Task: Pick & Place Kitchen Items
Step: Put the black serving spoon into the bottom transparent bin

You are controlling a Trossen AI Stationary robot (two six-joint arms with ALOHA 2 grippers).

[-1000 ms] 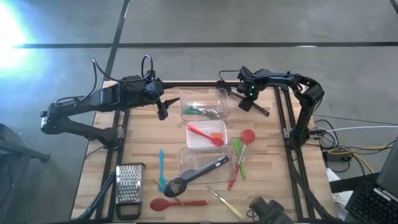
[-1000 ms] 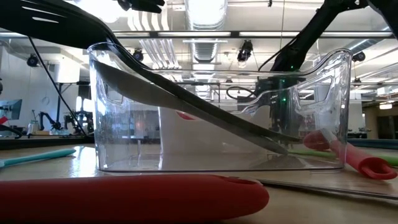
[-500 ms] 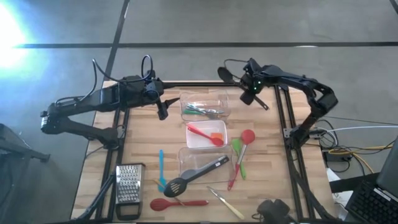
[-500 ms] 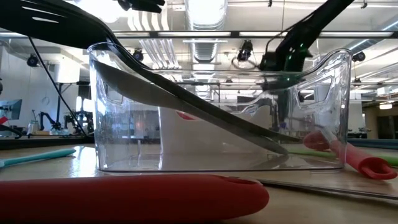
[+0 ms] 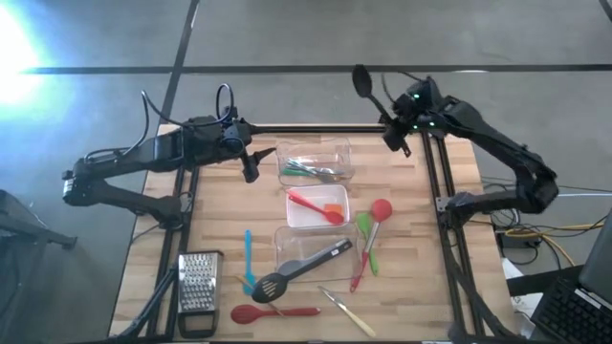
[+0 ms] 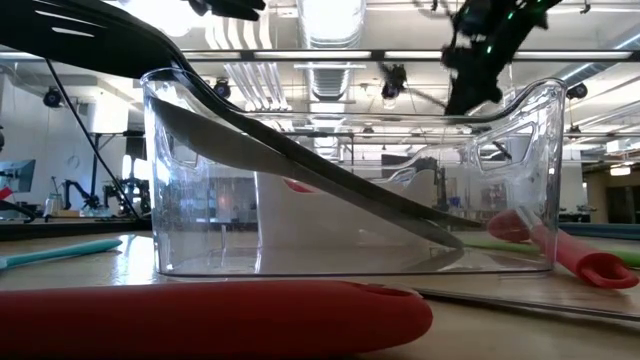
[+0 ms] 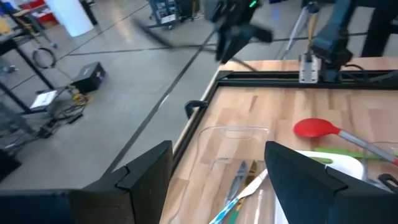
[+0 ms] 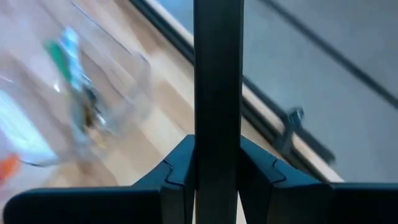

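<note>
- Right hand [image 5: 394, 137]: clamped on black ladle [image 5: 366, 88], raised beyond the far tub [image 5: 315, 162], at the surface's [image 5: 220, 239] far edge.
- Left hand [image 5: 251, 170]: fingers apart, empty, just beside the far tub.
- Green tools [image 5: 311, 171]: inside the far tub.

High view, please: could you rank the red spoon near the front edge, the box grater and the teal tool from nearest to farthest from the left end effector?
From the left end effector, at the table's back left:
1. Teal tool, mid-left.
2. Box grater, front left.
3. Red spoon, front edge.
</note>
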